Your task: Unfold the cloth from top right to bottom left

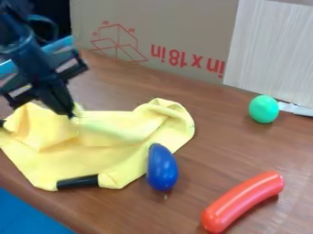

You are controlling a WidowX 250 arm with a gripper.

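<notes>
The crumpled yellow cloth (92,151) is spread, partly folded, across the left of the brown wooden worktop (214,137); whether any of it is gripped by the black pincer (71,115) cannot be told. If too many layers are pinched, the whole cloth may be dragged. Its lower edge is met by a short black bar (78,182) and a glossy blue oval toy (162,167)

yellow cloth (92,157): 1
blue oval item (163,168): 1
green egg-shaped item (264,109): 1
red curved sausage-like item (243,202): 1
black pieces at cloth edge: 2, one at lower edge (78,182), one at left edge (2,123), cut off by frame
cardboard panel (183,27): 1
pale wood-grain panel (272,50): 1
white item by green one (296,109): 1, kind unclear
counter (214,132): 1
end effector (71,114): 1
</notes>
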